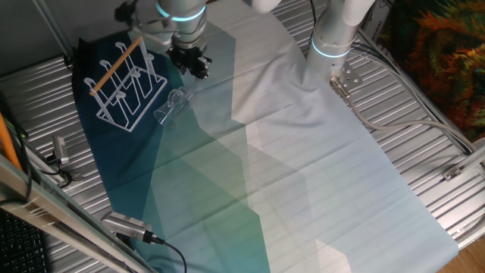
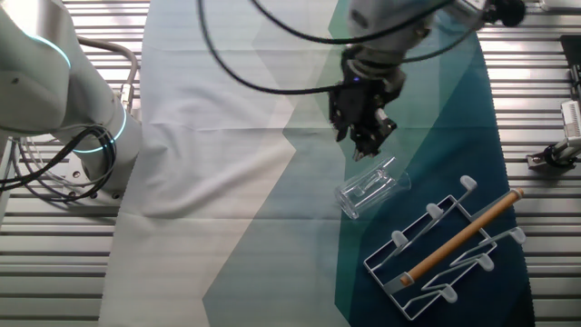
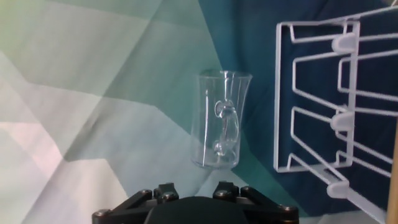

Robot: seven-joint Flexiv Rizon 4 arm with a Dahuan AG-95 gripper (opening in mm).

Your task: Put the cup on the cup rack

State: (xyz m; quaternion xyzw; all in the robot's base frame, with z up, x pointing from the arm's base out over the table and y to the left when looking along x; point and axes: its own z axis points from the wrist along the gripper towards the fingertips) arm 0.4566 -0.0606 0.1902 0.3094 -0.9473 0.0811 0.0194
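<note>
Cup (image 3: 221,119) lies on its side on the patterned cloth (image 3: 93,93), handle facing up, just left of the cup rack (image 3: 329,99) and not touching it. Open cloth extends left of the cup. Gripper (image 2: 365,136) hangs above the cup, apart from it; jaws are partly open.

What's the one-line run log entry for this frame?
phase: approach | gripper: above cup, not holding | cup: lying on its side on cloth, beside rack | cup rack: no cup on it
</note>
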